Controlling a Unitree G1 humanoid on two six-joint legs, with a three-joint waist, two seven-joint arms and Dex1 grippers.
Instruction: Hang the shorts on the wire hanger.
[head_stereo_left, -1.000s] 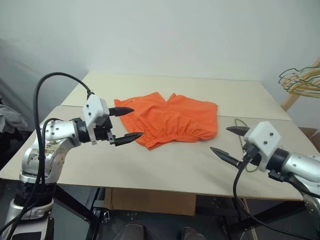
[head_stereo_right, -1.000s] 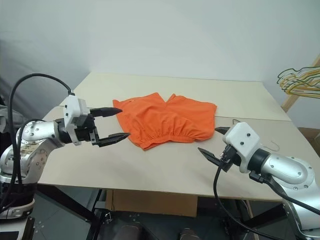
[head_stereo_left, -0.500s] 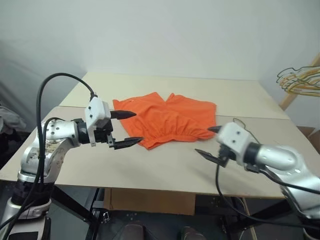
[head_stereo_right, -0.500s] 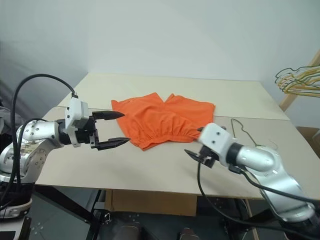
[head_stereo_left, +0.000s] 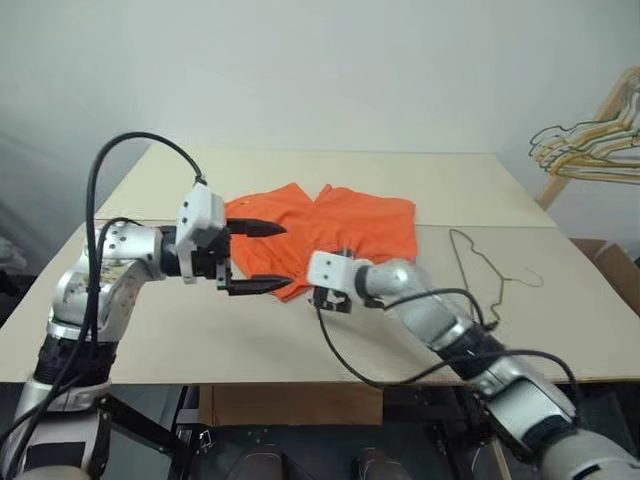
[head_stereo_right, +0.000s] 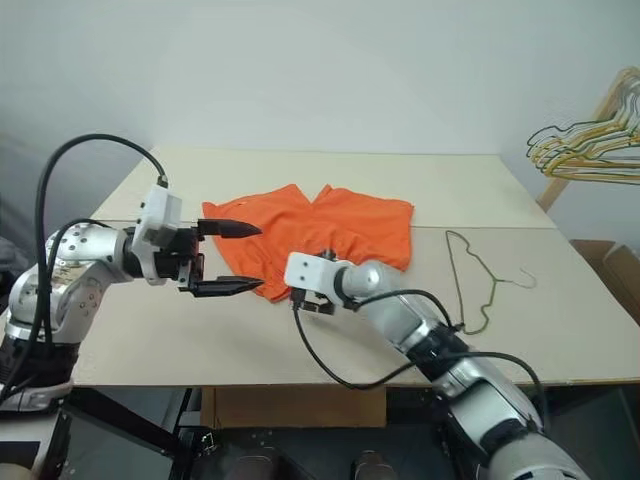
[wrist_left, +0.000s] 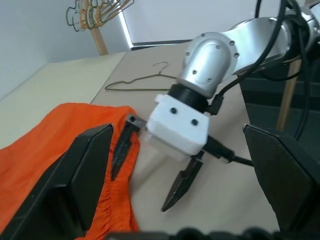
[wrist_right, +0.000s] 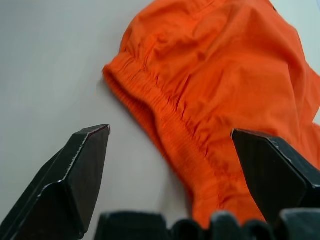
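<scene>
Shorts (head_stereo_left: 330, 232): orange, flat on the beige worktop (head_stereo_left: 420, 180), elastic waistband toward the robot.
Wire hanger (head_stereo_right: 472, 283): on the worktop, right of the shorts, apart from them.
Left pincer (head_stereo_left: 262, 257): spread wide, empty, at the shorts' left edge.
Right pincer (wrist_left: 152, 165): spread wide, empty, at the waistband.

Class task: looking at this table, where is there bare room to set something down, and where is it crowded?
Free: the far strip of the table behind the shorts, and the near edge. Crowded: the middle, where the left gripper and right gripper flank the waistband, and the right, where the wire hanger lies.
</scene>
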